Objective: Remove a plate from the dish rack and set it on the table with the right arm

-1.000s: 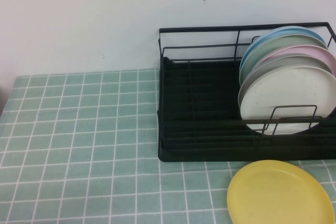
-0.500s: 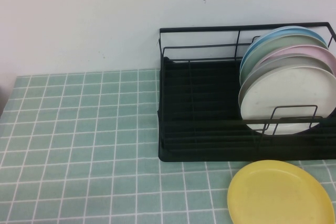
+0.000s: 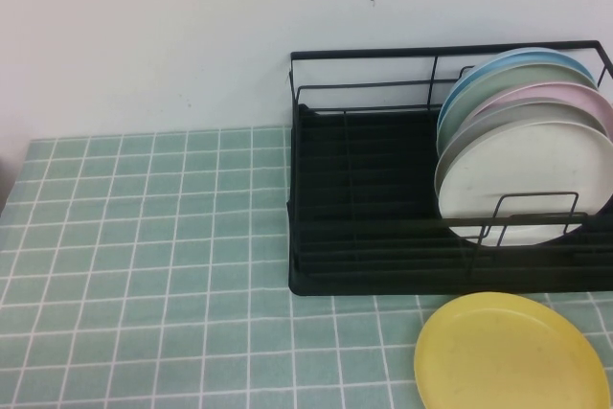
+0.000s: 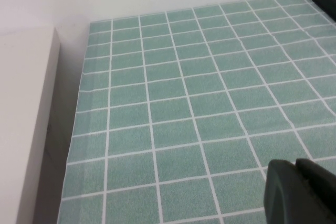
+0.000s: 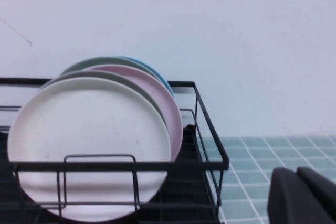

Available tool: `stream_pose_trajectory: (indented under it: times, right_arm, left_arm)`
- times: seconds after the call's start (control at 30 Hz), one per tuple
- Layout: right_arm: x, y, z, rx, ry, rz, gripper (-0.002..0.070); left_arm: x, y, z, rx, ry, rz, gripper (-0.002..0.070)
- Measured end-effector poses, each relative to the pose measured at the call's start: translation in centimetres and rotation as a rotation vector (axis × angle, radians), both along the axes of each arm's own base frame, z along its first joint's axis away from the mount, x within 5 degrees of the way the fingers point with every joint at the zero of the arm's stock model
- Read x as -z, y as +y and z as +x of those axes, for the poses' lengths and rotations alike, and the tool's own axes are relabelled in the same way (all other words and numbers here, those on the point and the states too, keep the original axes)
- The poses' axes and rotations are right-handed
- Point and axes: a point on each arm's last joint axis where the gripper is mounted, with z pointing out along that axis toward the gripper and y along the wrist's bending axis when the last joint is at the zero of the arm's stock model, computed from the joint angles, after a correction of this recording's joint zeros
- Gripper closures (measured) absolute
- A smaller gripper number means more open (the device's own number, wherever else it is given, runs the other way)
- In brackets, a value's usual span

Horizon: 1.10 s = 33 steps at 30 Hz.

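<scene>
Green tile covers the table (image 3: 144, 237), bare across its left half, and that is all the left wrist view looks down on, with the left gripper (image 4: 302, 192) showing only as a dark tip low over the tiles; I cannot tell how its fingers stand. Further right sits the dish rack (image 3: 364, 189), its left part holding nothing and its right end packed with plates on edge: a white plate (image 3: 532, 179) at the front, then a grey one, a pink plate (image 3: 575, 98), a pale green one and a blue one at the back. Just in front of the rack's right end the yellow plate (image 3: 512, 353) lies flat on the tiles, out of the rack, so the job is not done yet. The right gripper (image 5: 307, 195) is outside the high view; its own camera shows it as a dark tip, closed and with nothing in it, facing the standing plates from the rack's near side. From that I judge the yellow plate lies low and close beneath the right arm, far nearer to it than to the left.
</scene>
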Motion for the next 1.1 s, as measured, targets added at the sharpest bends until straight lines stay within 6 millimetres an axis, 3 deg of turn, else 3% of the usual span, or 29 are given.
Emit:
stream_pose_trajectory:
  times: [0.13, 0.5, 0.8, 1.1]
  right_arm:
    - [1.0, -0.1, 0.0, 0.011, 0.009, 0.002, 0.0678]
    - [0.7, -0.3, 0.0, 0.034, -0.016, -0.08, 0.0678]
    - [3.7, -0.1, -0.4, -0.006, 0.315, -0.104, 0.0678]
    - [3.8, -0.2, -0.5, -0.001, 0.348, -0.128, 0.0678]
  left_arm:
    - [0.0, 0.0, 0.0, 0.0, 0.0, 0.0, 0.0678]
    - [0.0, 0.0, 0.0, 0.0, 0.0, 0.0, 0.0678]
    - [0.0, 0.0, 0.0, 0.0, 0.0, 0.0, 0.0678]
    - [0.0, 0.0, 0.0, 0.0, 0.0, 0.0, 0.0678]
